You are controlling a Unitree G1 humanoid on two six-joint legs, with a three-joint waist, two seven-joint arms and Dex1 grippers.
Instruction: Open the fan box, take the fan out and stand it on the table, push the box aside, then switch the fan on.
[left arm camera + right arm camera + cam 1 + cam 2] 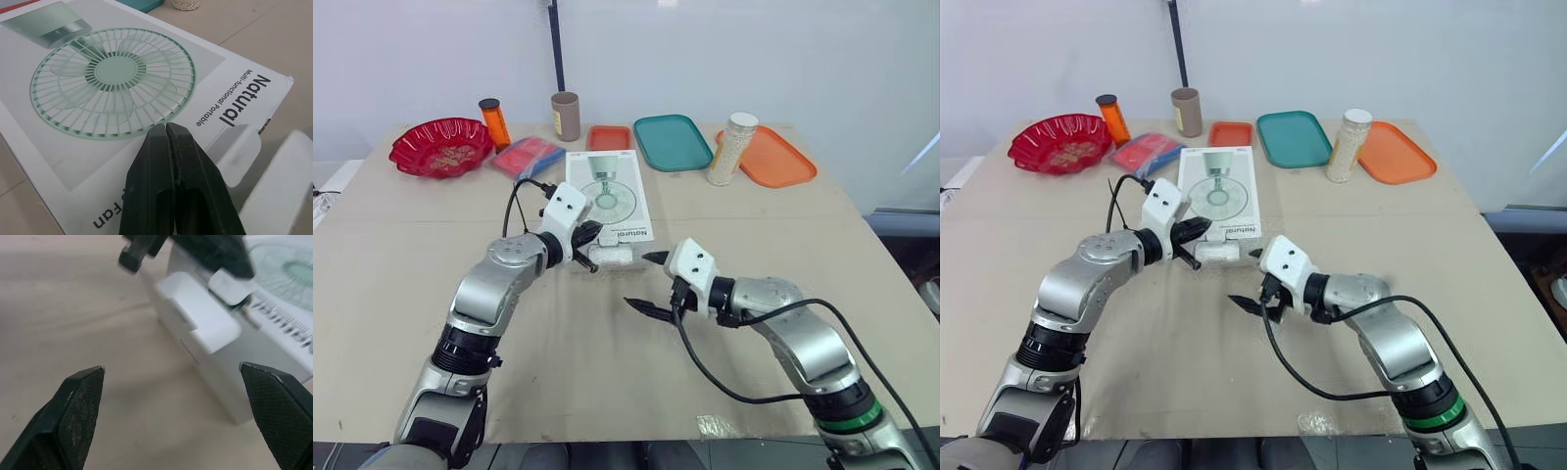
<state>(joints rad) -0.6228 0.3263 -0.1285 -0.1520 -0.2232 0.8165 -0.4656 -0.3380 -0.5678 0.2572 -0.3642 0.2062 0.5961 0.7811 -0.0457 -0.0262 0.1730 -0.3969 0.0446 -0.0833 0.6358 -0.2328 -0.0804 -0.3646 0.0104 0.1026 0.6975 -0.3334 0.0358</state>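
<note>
Opening the fan box (609,201) was the step in hand, judged early: nothing taken out yet. The box lay flat at mid-table (754,225), picture side up, and the flap (195,308) at its near end stood partly sprung outward.

- Tool one, left gripper (167,131): pressed shut on nothing, tips over the box's near top edge, just above the flap. Contact could not be told.
- Tool two, right gripper (639,280): spread wide, empty, near the flap end but apart from the box.

Next move, as judged: catch the loose flap, draw it fully open, and steady the box against sliding.
</note>
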